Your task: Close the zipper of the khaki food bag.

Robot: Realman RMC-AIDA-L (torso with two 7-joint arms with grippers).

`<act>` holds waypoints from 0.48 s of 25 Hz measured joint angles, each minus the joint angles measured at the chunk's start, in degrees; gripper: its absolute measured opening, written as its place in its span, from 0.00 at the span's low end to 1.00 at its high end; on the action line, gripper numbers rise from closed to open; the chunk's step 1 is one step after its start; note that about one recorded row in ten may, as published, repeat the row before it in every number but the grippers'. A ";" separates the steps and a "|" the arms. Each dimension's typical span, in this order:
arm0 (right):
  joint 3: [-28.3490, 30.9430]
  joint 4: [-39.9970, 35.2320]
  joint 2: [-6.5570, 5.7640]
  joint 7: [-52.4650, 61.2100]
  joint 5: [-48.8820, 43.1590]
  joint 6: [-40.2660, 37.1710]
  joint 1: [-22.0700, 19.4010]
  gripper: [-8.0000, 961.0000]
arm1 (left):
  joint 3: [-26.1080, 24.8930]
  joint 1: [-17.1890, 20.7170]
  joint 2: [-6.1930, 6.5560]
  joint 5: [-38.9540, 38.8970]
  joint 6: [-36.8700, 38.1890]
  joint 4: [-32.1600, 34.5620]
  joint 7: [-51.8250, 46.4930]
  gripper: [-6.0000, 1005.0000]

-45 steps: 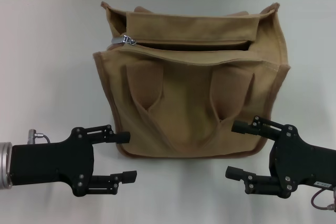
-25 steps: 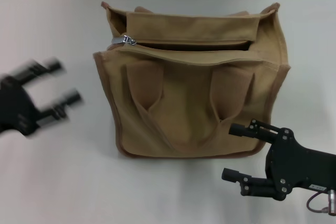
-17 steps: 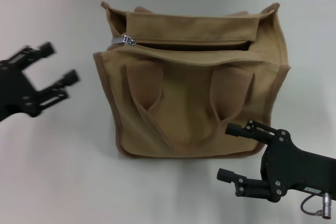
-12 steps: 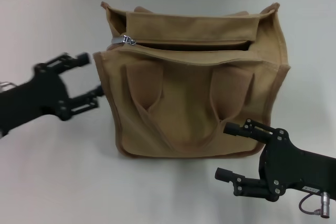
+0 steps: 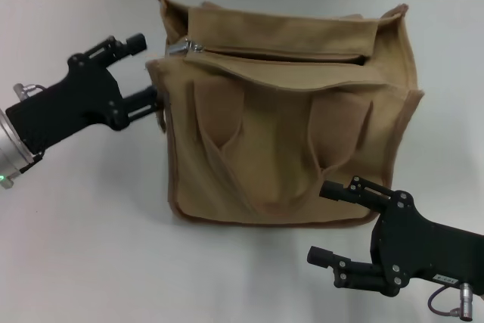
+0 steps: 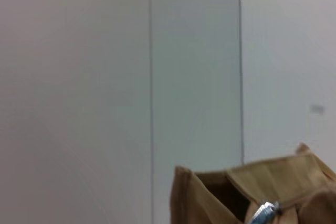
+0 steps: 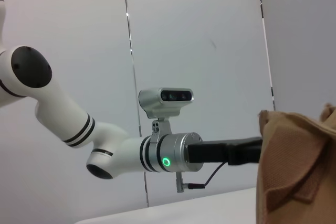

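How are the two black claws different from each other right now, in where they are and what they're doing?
The left claw is raised beside the khaki food bag, at its upper corner near the silver zipper pull, its lower finger against the fabric. The right claw sits low by the bag's front bottom corner, touching nothing. The left points at the bag from the side; the right points across its front. Both are black, two-fingered and open.

Matt tan canvas forms the khaki food bag (image 5: 287, 122); near its left corner, the zipper (image 5: 179, 48) pull gleams as shiny metal.
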 joint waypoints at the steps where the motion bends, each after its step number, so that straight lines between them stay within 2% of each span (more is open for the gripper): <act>1: 0.00 0.05 0.01 0.00 0.00 0.04 -0.14 0.86 | -0.01 -0.14 -0.03 -1.55 -0.10 -1.00 0.53 0.77; 2: 0.00 0.05 0.01 0.00 0.00 0.04 -0.14 0.86 | -0.01 -0.14 -0.03 -1.55 -0.10 -1.00 0.53 0.77; 3: 0.00 0.11 0.02 0.00 0.00 0.04 -0.20 0.86 | 0.04 0.24 -0.05 -6.18 -0.16 -3.39 1.62 0.77; 12: 0.00 0.25 0.04 0.00 0.00 0.04 -0.24 0.86 | -0.14 1.81 -0.06 -11.87 0.81 -7.70 2.70 0.77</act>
